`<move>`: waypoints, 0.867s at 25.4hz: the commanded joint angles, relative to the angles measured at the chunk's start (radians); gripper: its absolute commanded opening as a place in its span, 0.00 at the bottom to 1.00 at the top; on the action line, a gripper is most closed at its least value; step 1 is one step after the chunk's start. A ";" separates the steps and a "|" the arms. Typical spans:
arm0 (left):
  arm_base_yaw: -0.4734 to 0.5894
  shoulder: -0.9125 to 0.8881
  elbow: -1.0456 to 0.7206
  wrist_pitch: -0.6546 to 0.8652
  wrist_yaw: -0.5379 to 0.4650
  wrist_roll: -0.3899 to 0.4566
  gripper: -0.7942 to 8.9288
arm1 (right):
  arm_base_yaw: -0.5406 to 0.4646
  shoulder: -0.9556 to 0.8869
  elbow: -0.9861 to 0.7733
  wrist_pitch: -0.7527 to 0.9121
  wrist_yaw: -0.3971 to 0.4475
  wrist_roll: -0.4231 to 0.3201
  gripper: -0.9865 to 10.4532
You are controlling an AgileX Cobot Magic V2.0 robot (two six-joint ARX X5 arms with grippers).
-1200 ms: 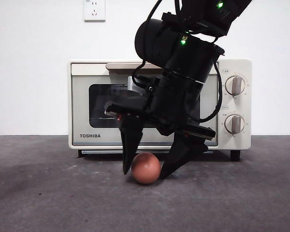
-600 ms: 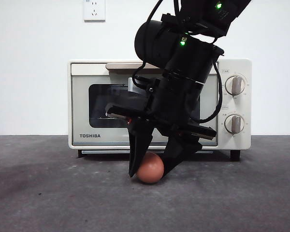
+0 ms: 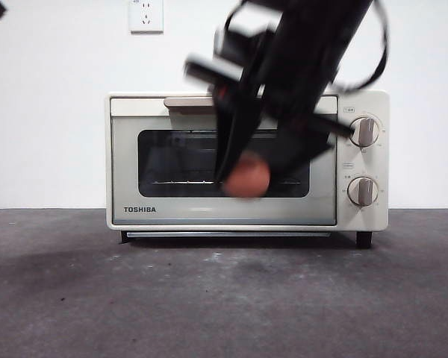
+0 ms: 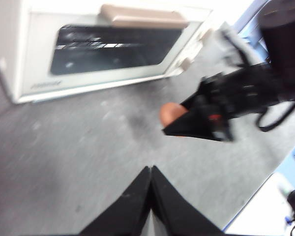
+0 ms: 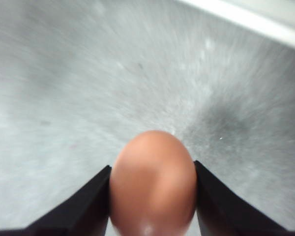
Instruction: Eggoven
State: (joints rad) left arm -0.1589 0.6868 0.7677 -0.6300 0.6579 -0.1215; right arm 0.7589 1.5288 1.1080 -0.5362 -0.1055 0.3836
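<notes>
One egg sat pinched between the right gripper jaws, a black jaw pressed on each side of it, close up in the right wrist view with blurred grey table beneath. Half a second earlier that egg was on the table with the jaws closing round it; at this moment it was off the surface and up in front of the toaster oven window, the arm motion-blurred in the front view, so the lift was quick. Left gripper hung back, jaws pressed together on nothing, looking down at the table and the other arm carrying the egg. Farther back, the oven door looked shut, beige handle at its top edge untouched, two knobs at the right. Judgement: pick-up done, grasp looked secure, but the door was not yet opened, so the egg could not go in until the left arm pulled that handle.
</notes>
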 commanded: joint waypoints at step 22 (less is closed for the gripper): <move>-0.304 0.737 0.436 0.391 -0.296 0.003 0.09 | 0.011 -0.675 0.013 -0.225 0.081 -0.078 0.09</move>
State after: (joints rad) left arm -0.4549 1.3968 1.1767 -0.2493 0.3645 -0.1528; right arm 0.7593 0.8516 1.1080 -0.7677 -0.0257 0.3145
